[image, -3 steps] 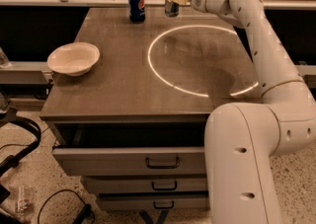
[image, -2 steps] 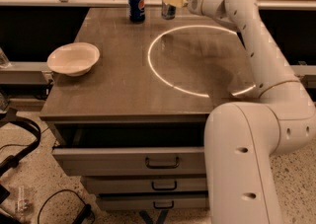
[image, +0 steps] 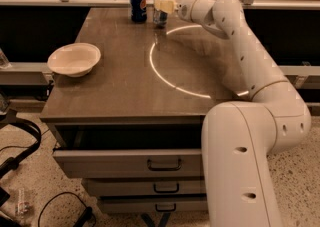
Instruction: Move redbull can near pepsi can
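Note:
The pepsi can (image: pixel 137 4) is a dark blue can with a round logo, upright at the far edge of the table. The redbull can (image: pixel 160 4), slimmer with a silver top, stands upright just to its right, a small gap between them. My gripper (image: pixel 164 6) reaches in from the right at the far edge, its pale fingers (image: pixel 165 5) around the redbull can's middle. The can's base appears to rest on the tabletop.
A white bowl (image: pixel 74 59) sits at the table's left side. The grey table (image: pixel 125 91) has drawers below, the top one slightly open. A bright ring of light lies across the right half. A shelf rail with clutter runs behind the far edge.
My gripper has carried the redbull can leftwards along the far edge, from well right of the pepsi can to right beside it.

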### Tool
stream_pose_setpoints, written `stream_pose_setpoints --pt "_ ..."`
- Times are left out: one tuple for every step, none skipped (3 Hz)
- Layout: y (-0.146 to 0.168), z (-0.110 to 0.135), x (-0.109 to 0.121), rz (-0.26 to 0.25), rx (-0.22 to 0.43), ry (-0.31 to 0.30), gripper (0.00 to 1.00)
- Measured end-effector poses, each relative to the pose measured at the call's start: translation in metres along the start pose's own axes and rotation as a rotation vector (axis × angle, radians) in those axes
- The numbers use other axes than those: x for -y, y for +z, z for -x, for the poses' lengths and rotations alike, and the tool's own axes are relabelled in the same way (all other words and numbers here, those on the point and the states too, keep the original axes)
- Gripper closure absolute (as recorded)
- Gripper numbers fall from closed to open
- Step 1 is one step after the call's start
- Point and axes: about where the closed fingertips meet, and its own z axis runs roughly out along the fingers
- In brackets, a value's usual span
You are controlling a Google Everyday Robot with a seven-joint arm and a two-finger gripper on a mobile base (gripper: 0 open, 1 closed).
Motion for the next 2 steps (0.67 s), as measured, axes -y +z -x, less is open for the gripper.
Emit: stream_pose_setpoints --pt "0.0067 -0.0145 0.0052 -0.044 -0.039 -0.076 0.97" --pt "0.0091 -0.0142 0.0019 -0.035 -0.036 -0.069 0.74"
